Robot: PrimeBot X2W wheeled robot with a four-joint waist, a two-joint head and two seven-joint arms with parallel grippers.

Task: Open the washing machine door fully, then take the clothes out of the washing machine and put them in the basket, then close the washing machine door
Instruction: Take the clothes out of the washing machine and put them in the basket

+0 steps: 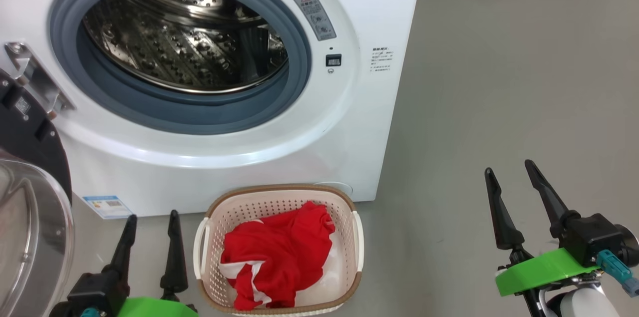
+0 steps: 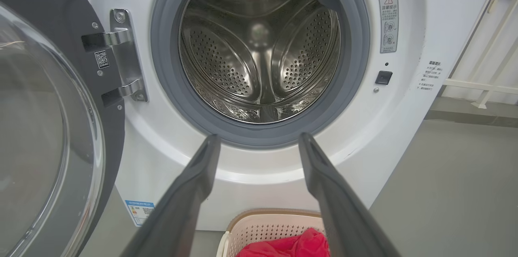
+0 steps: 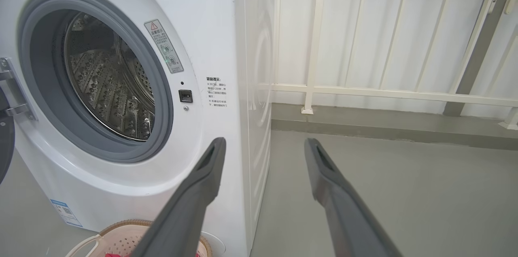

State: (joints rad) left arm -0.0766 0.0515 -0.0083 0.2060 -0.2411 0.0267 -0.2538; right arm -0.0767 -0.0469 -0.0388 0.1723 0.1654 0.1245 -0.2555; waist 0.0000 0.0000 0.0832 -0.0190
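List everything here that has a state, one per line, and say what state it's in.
washing machine door: swung wide open
washing machine: empty inside
clothes: heaped in the basket
basket: upright, holding the clothes
left gripper: open, empty
right gripper: open, empty

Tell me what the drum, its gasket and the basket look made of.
Drum: apparently polished steel, with mirror-like reflections and punched holes. Gasket: matte grey, likely rubber. Basket: cream moulded plastic, judging by its perforated walls; the brown rim looks woven, possibly moulded too.
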